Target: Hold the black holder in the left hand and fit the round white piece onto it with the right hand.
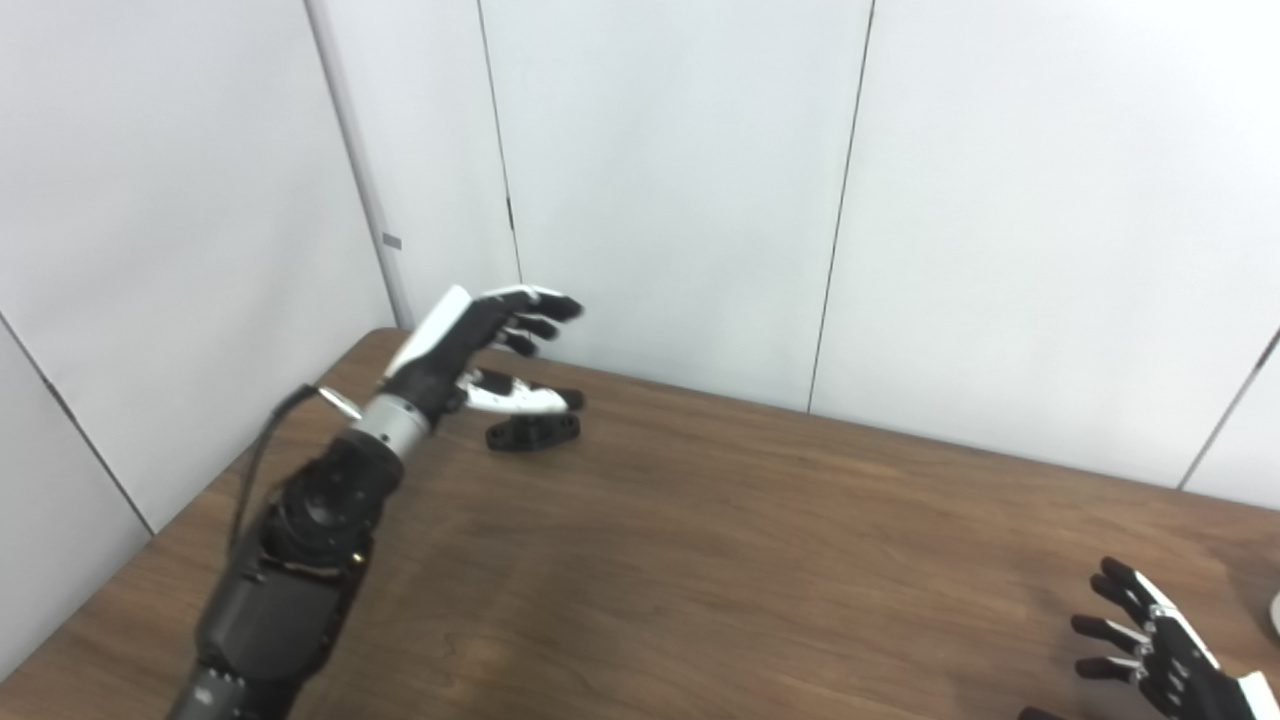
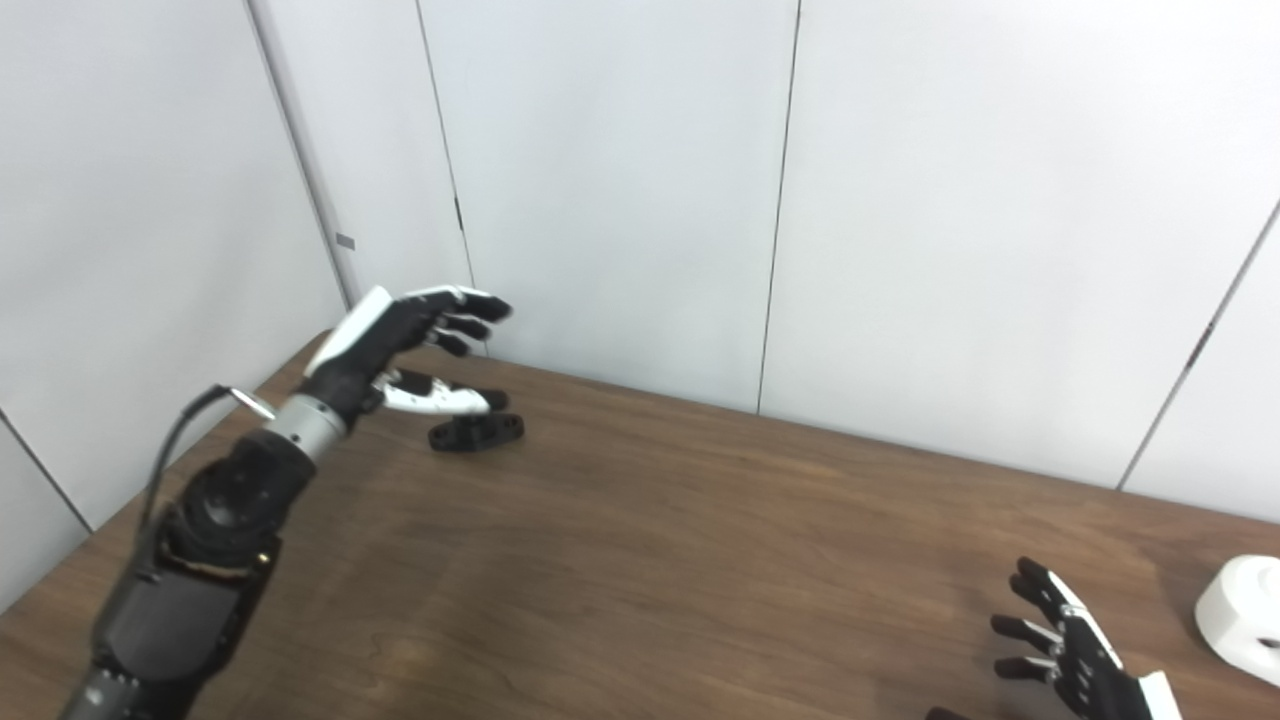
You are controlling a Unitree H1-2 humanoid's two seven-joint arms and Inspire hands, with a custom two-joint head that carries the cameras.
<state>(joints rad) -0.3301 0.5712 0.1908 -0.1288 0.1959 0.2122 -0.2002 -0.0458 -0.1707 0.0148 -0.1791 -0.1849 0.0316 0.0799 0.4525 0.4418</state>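
**Op:** Looking at the black holder (image 1: 533,432) first. It lies flat on the wooden table (image 1: 700,560) near the far left corner, close to the white wall panels (image 1: 680,180).

**Spotter:** Is anything gripping it?

**Op:** No. I have the left hand (image 1: 480,345) raised just above it, fingers apart, thumb stretched out over the holder, and I see no contact.

**Spotter:** And the round white piece (image 2: 1240,615)?

**Op:** It sits at the table's right edge, well apart from the holder. My right hand (image 2: 1070,650) is low beside it, fingers spread, holding nothing.
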